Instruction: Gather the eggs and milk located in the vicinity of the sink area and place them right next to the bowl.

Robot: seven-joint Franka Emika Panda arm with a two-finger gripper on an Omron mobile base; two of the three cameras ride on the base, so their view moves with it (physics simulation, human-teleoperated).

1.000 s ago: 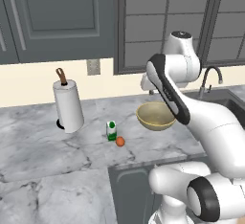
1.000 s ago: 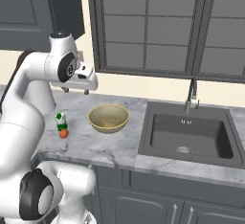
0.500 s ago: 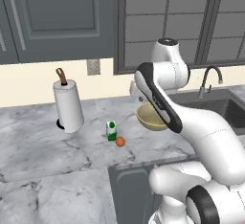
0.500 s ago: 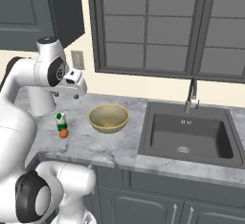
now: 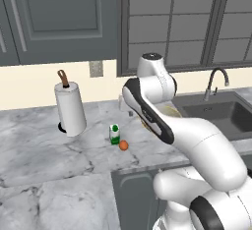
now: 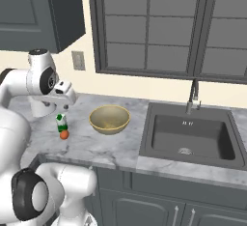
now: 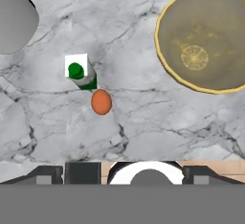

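Overall, counting from the left with the milk carton [image 7: 82,73] as landmark: one paper towel roll [image 5: 70,107] stands upright on the marble worktop [image 5: 39,175], well to the left of the milk and further back toward the wall; in the hand view just a grey slice of it shows at the upper left corner. One milk carton, white with a green band and green cap, stands upright on the worktop. One orange-brown egg [image 7: 101,102] lies just beside the milk, on its front right side in the left base view [image 5: 123,145]; whether the two touch is hard to tell. Only this single egg can be counted. One wide tan-yellow bowl [image 6: 109,119] sits to the right of the milk, apart from it, with bare marble between; in the left base view most of it is hidden behind the arm, and in the hand view its far rim is cut off by the frame. One dark sink [image 6: 186,136] with one curved faucet [image 6: 193,96] lies far right of the milk, beyond the bowl.

The gripper [image 6: 66,99] hangs above the worktop, over the milk and egg and clear of both. Its fingers [image 7: 82,173] stand spread wide, released and holding nothing; just their dark tips show at the bottom of the hand view.
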